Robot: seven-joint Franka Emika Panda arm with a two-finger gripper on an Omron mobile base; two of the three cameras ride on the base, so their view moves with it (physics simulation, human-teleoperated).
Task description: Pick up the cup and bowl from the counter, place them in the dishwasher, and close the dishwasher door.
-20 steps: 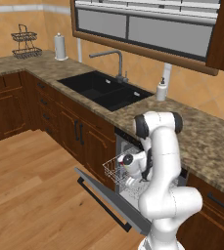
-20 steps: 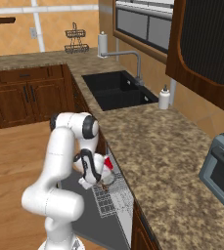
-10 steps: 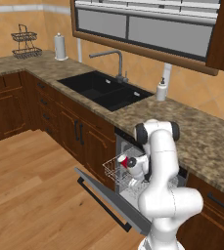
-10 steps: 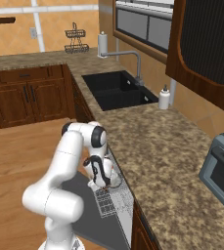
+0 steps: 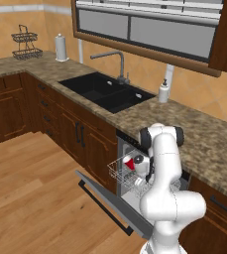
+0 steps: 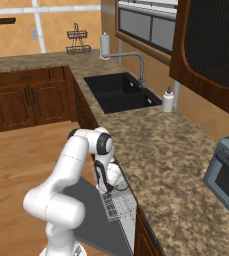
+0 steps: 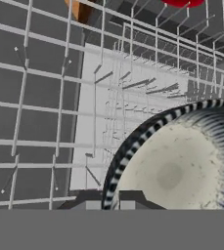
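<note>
The dishwasher door hangs open and flat, its white wire rack pulled out over it. My gripper is down inside the rack, shut on the striped rim of the white bowl, which fills the lower right of the hand view. The red cup sits in the rack just beyond the bowl. From the left base view the cup shows right beside my hand. From the right, my gripper hangs low at the edge of the counter, above the rack.
A black sink with a faucet and a soap bottle lies left of the dishwasher. A paper towel roll and a wire basket stand further along. A grey toaster oven sits on the right.
The arm has shifted only slightly, with the gripper still down in the dishwasher rack. The gripper has stayed shut.
</note>
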